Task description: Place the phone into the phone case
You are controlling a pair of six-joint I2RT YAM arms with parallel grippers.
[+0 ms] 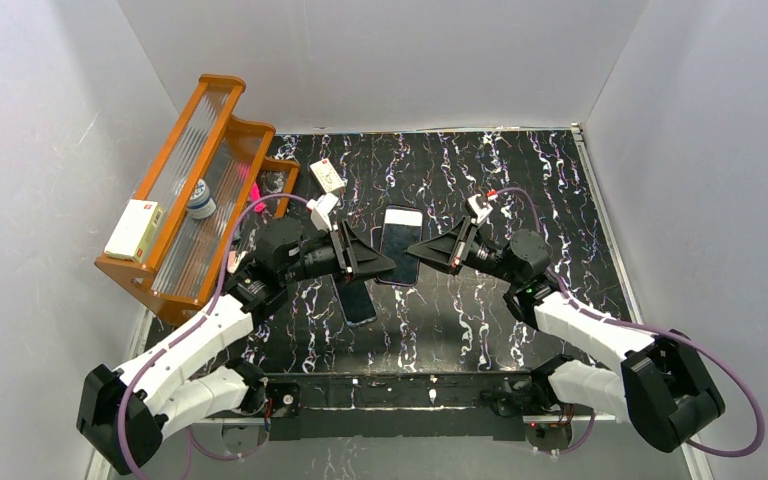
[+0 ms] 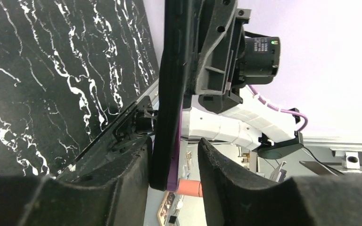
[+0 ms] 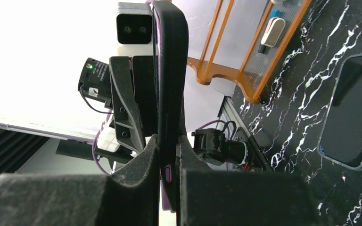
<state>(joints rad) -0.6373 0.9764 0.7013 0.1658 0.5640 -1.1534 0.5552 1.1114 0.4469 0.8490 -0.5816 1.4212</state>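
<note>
A purple phone in a black case [image 1: 401,235] is held flat above the table between both grippers. It is edge-on in the left wrist view [image 2: 169,94] and the right wrist view [image 3: 169,61]. My right gripper [image 1: 422,252] [image 3: 168,139] is shut on its right edge. My left gripper [image 1: 380,262] [image 2: 173,141] is open around its left edge: one finger touches it, and a gap shows to the other. A dark phone [image 1: 356,300] [image 3: 353,113] with a clear rim lies on the table below the left gripper.
A wooden rack [image 1: 195,180] [image 3: 245,70] stands at the far left with a white box [image 1: 132,230] and a small bottle [image 1: 200,200] on it. A small white device [image 1: 327,176] lies on the black marble table [image 1: 520,170] behind the grippers. White walls enclose the table.
</note>
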